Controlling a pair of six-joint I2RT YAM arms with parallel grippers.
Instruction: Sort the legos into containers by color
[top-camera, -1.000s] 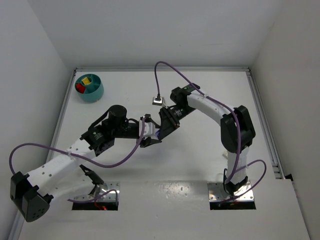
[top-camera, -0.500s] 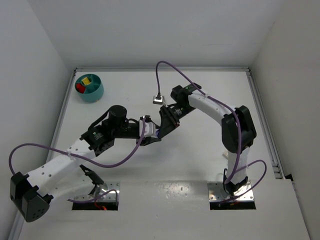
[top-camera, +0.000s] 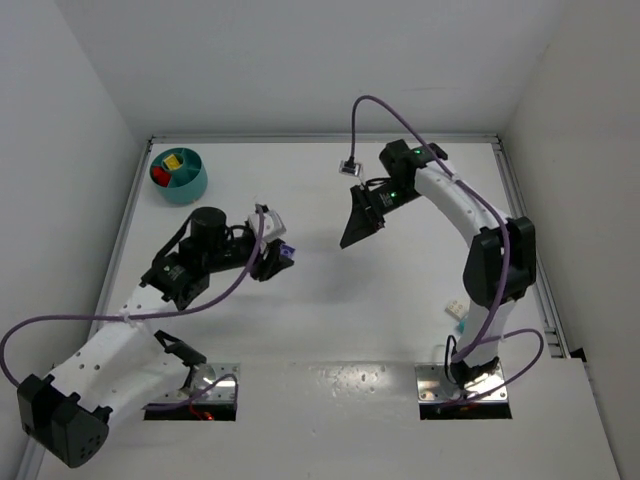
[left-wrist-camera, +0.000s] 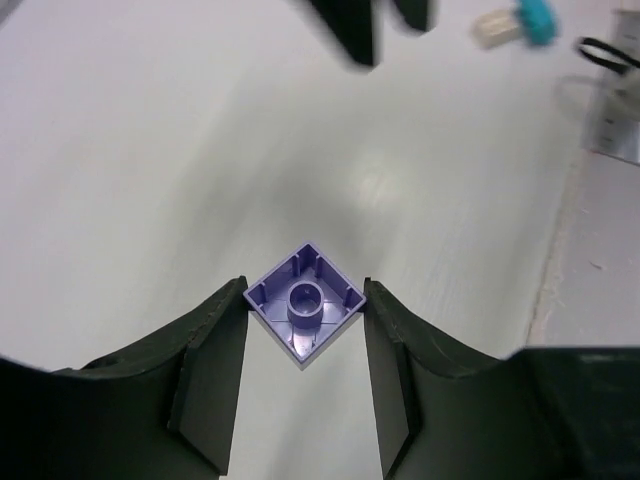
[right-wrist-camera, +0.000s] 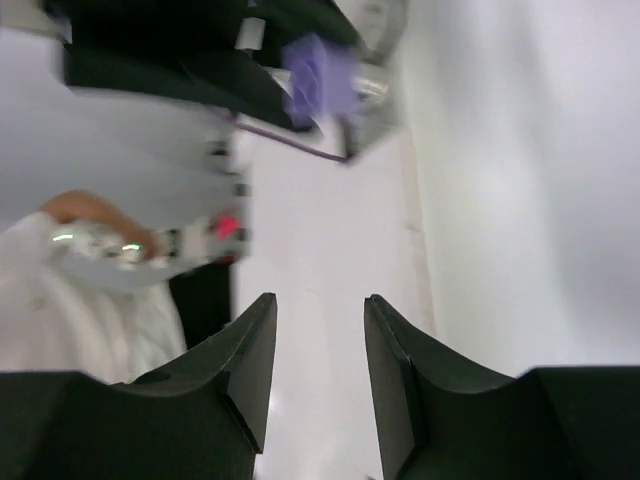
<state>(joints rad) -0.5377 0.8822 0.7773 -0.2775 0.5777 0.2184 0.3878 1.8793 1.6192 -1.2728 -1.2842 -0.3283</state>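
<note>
While our left tool (left-wrist-camera: 305, 296) pinches the purple lego (left-wrist-camera: 303, 316), the bowl (top-camera: 193, 188) lies far-left of it; our right tool (right-wrist-camera: 320, 308) gapes, farther

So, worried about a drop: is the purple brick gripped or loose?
Gripped: the purple brick sits between the left fingers, a corner touching each.

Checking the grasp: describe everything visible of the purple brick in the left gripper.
The purple brick is a small square of glossy plastic, seen from its hollow underside: thin walls, ribs and a central tube. It sits cornerwise, opposite corners pinched between the left gripper's fingers, above the table.
</note>
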